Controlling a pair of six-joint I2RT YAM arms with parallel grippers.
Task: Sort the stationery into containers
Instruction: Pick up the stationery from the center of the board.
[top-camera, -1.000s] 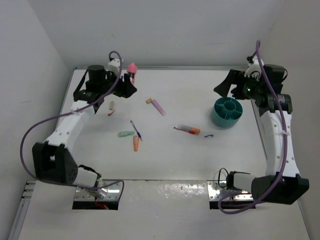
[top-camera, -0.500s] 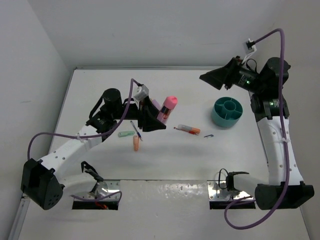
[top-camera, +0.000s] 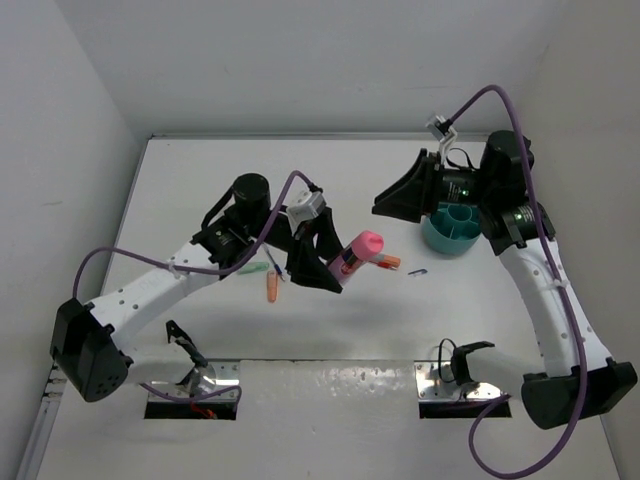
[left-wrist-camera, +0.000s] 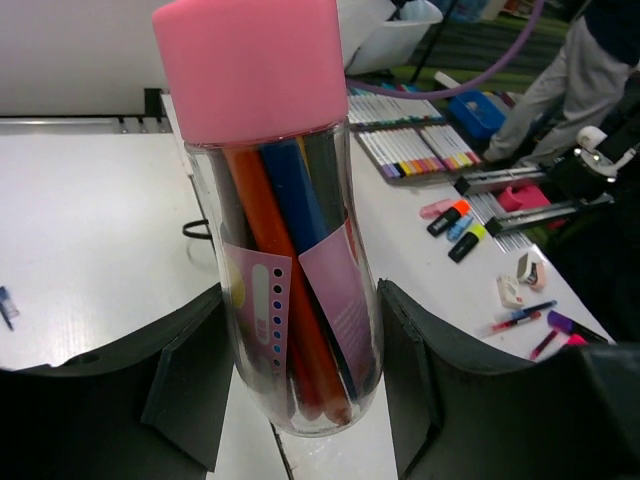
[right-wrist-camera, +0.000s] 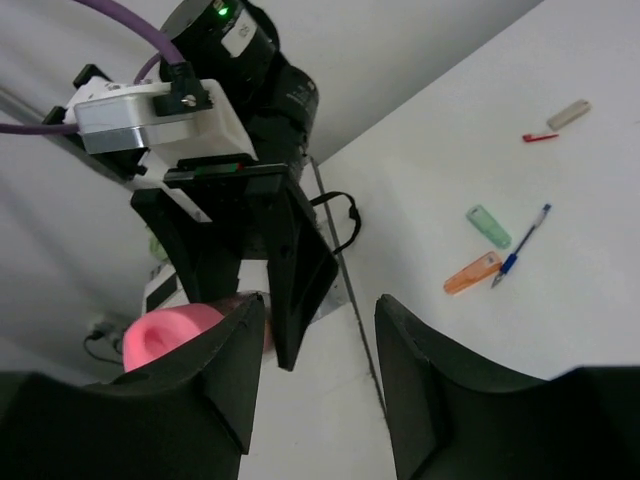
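My left gripper (top-camera: 326, 262) is shut on a clear tube (left-wrist-camera: 290, 300) with a pink cap (left-wrist-camera: 250, 65). The tube holds orange and blue pens and hangs tilted above the table's middle (top-camera: 358, 250). My right gripper (top-camera: 392, 201) stands open, pointing left toward the tube. The pink cap (right-wrist-camera: 165, 335) lies just outside its left finger, and nothing is between the jaws (right-wrist-camera: 320, 400). The round teal cup (top-camera: 455, 228) stands under the right arm. A mint-green stub (right-wrist-camera: 488, 226), an orange stub (right-wrist-camera: 472, 272) and a dark-blue pen (right-wrist-camera: 522, 245) lie on the table.
A red-orange pen (top-camera: 388, 261) and a tiny purple piece (top-camera: 418, 271) lie left of the cup. A pale stub with a red bit (right-wrist-camera: 568, 114) lies at the far left. Walls close the table at the back and both sides.
My left arm swung from the far left corner to the table's middle, carrying the tube. My right arm moved left from the cup toward it, and its jaws narrowed.
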